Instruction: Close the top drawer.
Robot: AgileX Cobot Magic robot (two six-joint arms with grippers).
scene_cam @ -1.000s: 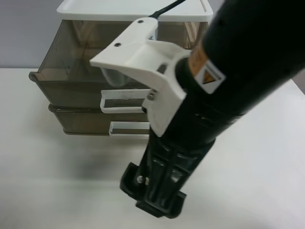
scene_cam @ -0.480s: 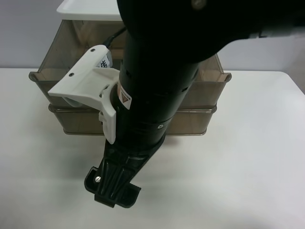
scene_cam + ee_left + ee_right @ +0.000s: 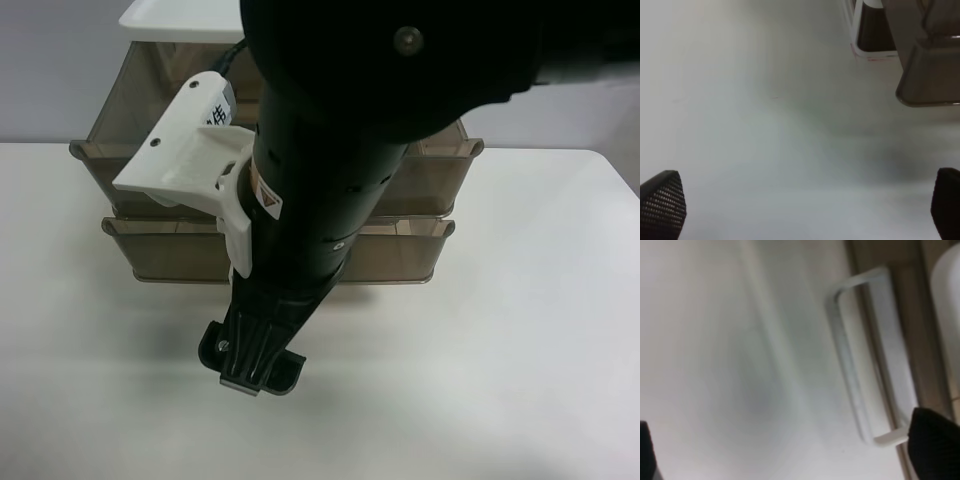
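Note:
The top drawer point(image 3: 430, 180) is smoky brown and stands pulled out of the unit, above the lower drawer point(image 3: 400, 255). A thick black arm covers both handles in the exterior high view. Its gripper point(image 3: 252, 368) hangs over the table just in front of the lower drawer; it is my right arm. The right wrist view shows a white loop handle point(image 3: 865, 360) close up and blurred; which drawer it belongs to is unclear. My right gripper point(image 3: 790, 455) is open and empty. My left gripper point(image 3: 800, 210) is open and empty over the table, with a drawer corner point(image 3: 930, 75) ahead.
The white lid point(image 3: 175, 18) of the drawer unit shows at the back. The white table point(image 3: 520, 380) spreads in front and to both sides. The unit's white frame point(image 3: 856, 35) shows at the edge of the left wrist view.
The arm swung to the view's left, then its gripper moved toward the drawers. The top drawer's front has slid back a little, uncovering the lower drawer's rim.

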